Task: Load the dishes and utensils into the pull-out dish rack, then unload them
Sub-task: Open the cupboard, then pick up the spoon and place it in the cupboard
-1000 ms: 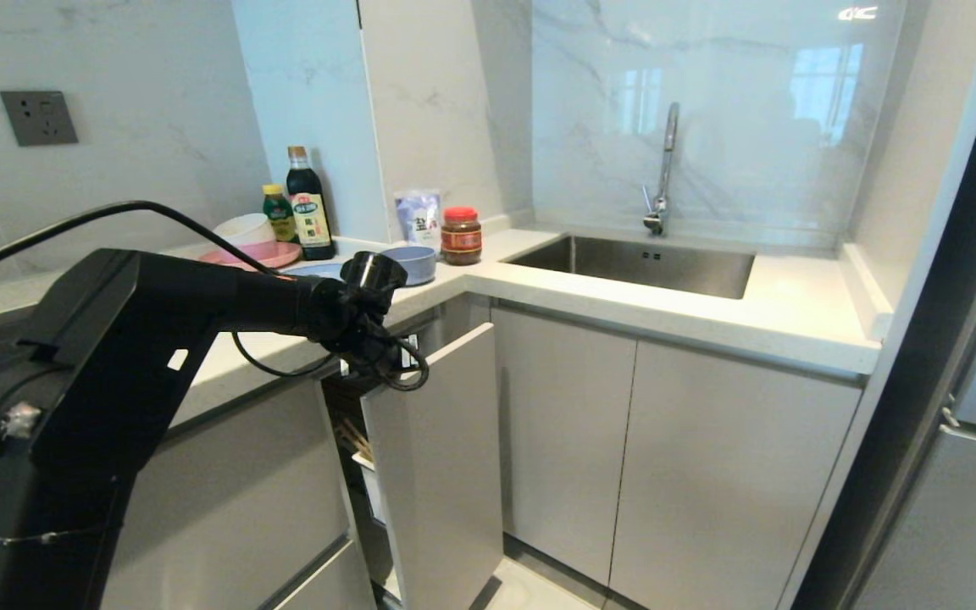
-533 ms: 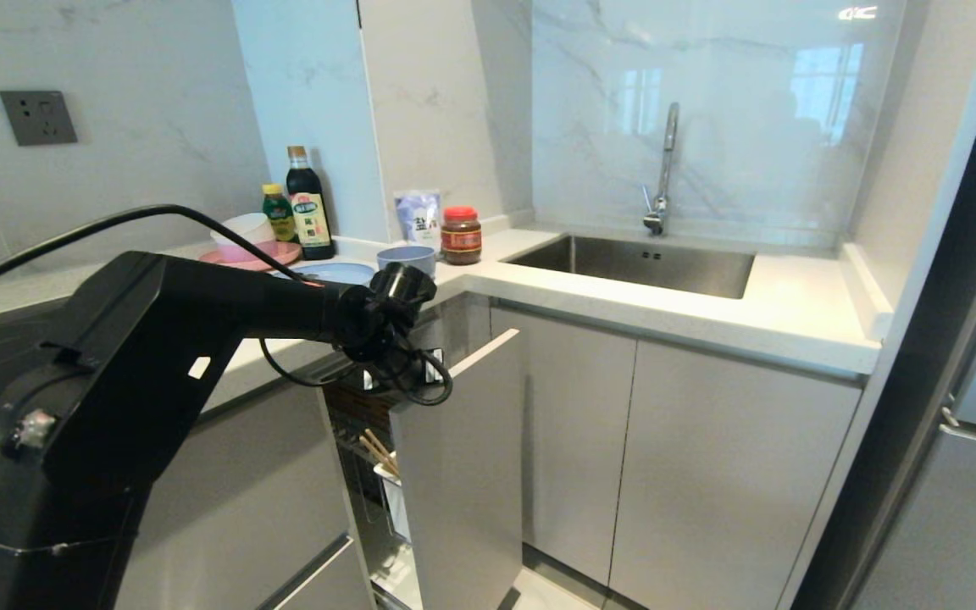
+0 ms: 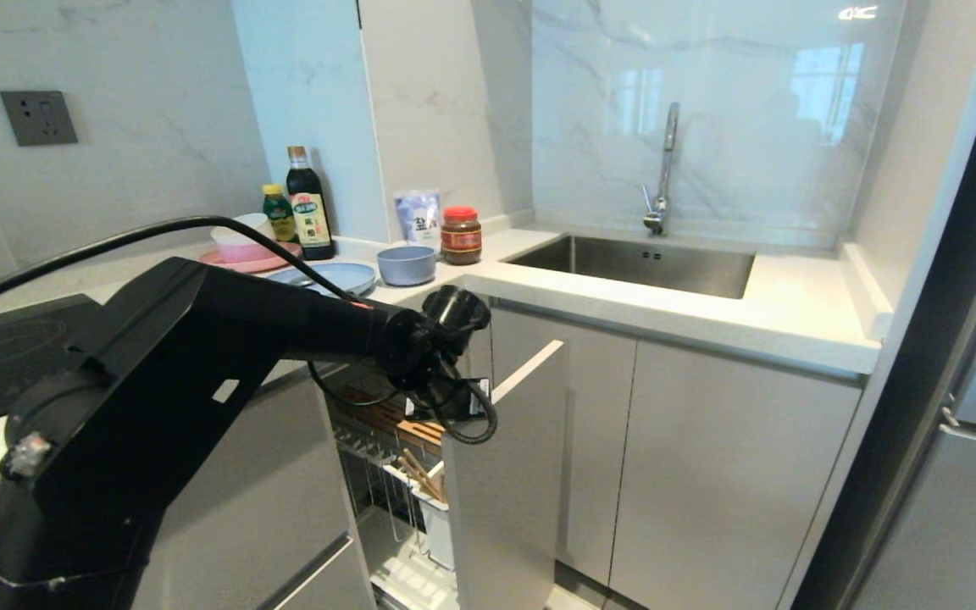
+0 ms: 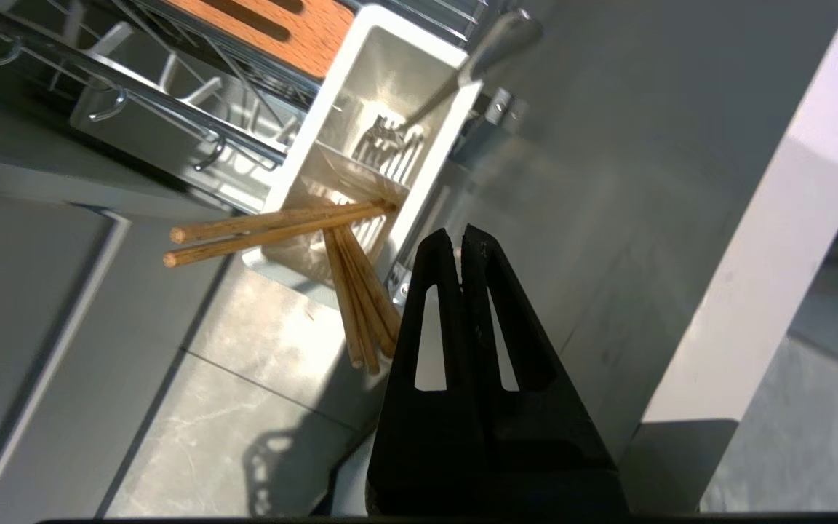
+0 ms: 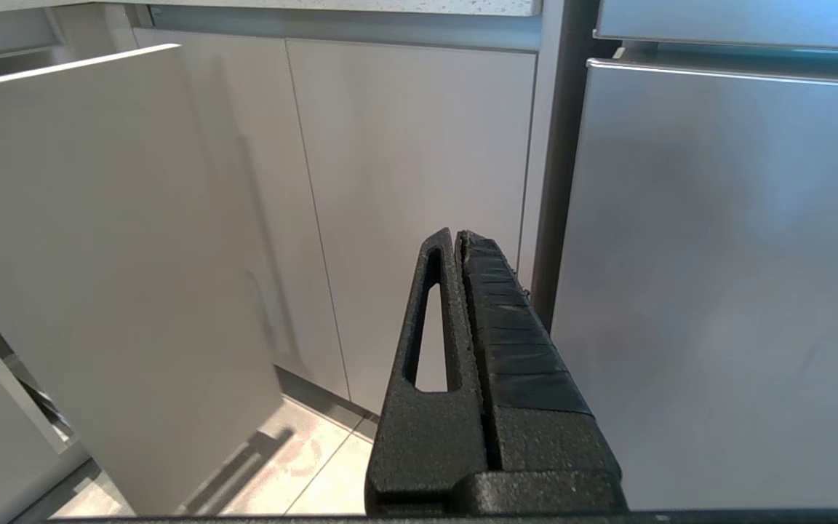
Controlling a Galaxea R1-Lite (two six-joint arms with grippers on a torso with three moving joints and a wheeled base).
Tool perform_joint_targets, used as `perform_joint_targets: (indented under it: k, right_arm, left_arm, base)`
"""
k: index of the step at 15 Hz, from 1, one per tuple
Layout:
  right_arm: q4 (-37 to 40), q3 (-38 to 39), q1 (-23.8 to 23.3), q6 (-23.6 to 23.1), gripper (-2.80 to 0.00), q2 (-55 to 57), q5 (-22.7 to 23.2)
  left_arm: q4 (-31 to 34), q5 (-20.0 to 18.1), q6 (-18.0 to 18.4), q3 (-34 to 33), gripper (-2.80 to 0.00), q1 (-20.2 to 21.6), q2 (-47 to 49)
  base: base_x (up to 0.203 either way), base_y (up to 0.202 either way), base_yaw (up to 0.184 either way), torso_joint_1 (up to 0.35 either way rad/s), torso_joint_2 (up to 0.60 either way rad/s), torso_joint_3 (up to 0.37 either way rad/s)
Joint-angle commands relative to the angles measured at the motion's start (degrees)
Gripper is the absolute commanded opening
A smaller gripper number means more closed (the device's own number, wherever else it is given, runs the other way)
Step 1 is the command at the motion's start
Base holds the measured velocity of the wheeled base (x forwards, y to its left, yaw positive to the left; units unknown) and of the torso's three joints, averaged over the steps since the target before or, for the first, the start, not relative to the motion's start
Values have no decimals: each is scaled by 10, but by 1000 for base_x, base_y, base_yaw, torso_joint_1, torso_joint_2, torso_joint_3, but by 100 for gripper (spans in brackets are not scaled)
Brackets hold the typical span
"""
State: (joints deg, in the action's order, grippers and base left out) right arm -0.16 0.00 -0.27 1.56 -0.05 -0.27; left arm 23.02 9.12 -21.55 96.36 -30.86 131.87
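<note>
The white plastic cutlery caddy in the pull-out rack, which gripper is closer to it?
Left. The left gripper hovers shut just above the white plastic cutlery caddy; the right gripper hangs shut by the cabinet fronts, apart from it.

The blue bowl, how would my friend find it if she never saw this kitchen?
Start at the steel sink and look along the white counter toward the corner. Beside the red-lidded jar sits the blue bowl. It is small, round and deep, unlike the flat blue plate next to it.
</note>
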Motion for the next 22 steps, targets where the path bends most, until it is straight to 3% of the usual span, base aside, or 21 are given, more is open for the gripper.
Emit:
perform_joint_targets:
  k: [1,4,8,16,22]
  right_arm:
    - [0,1,0,0,-280,-2,0]
    - [0,1,0,0,-280,-2,0]
    - [0,1,0,0,-280,-2,0]
    - [0,1,0,0,-280,-2,0]
    - [0,1,0,0,-280,-2,0]
  left_arm:
    - [3,-9,-11,-20,-280,-32,-23]
    - [2,-38,-19,-50,-280,-76,-44]
    - [2,-39,-28,-60,-280,-100,-50]
    - [2,-39,-28,-60,-280,-96,-57]
    - [1,-38,-26,-62,-280,-64,-159]
  base:
    - [0,0,0,0,0,0]
    - [0,0,0,0,0,0]
    - [0,0,0,0,0,0]
    - [0,0,0,0,0,0]
    - [0,0,0,0,0,0]
